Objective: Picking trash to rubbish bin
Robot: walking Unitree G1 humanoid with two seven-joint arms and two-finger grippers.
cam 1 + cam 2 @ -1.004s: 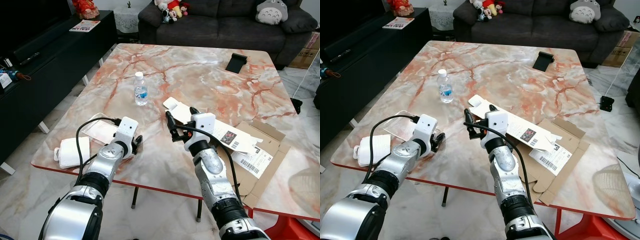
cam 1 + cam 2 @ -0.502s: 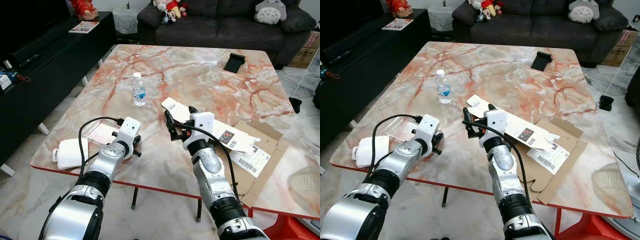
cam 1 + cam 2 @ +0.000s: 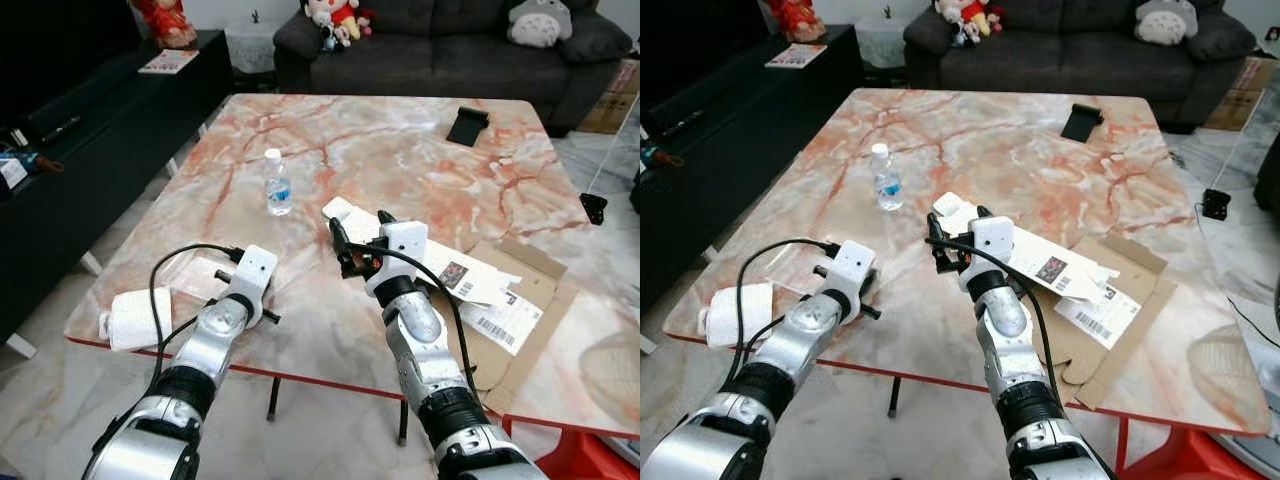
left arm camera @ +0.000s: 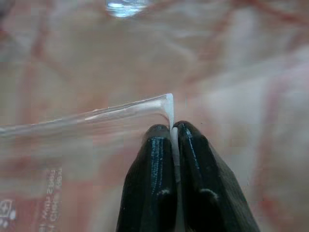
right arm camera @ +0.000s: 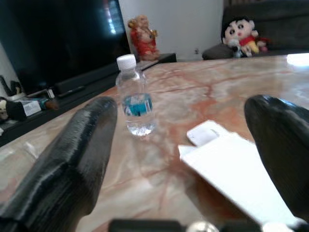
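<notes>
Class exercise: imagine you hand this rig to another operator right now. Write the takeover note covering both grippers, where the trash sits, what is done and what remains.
Left gripper: shut on the edge of the clear plastic package at the table's near left corner.
Right gripper: open, held above the table at the end of the white carton, holding nothing.
Also on the table: water bottle, flattened cardboard box, white tissue pack at the corner.
Done: package gripped. Nothing binned yet.
Left: lift the package and carry it to the bin; then the remaining trash.
</notes>
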